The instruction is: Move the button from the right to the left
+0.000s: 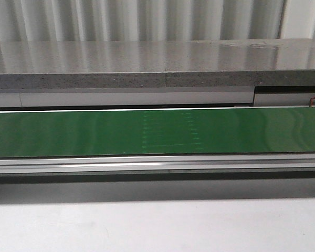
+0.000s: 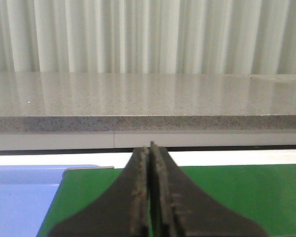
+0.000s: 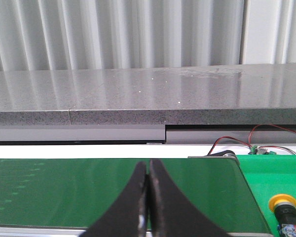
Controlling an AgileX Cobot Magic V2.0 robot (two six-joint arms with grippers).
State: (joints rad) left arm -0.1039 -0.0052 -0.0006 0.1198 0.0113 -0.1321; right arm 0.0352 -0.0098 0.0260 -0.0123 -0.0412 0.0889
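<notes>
In the front view only the green conveyor belt (image 1: pixel 157 132) and the grey stone ledge (image 1: pixel 157 63) behind it show; neither arm nor the button appears.

In the left wrist view the left gripper (image 2: pixel 149 195) has its fingers pressed together, holding nothing, above the belt near a blue surface (image 2: pixel 24 197); no button is in sight.

In the right wrist view the right gripper (image 3: pixel 147 202) is likewise closed and empty over the belt. The button (image 3: pixel 286 210) sits beyond the belt's end on a lighter green surface, off to one side of the fingers (cap up, as far as the cropped edge allows). The right arm looks clearly nearer, so it should probably open and swing that way.
</notes>
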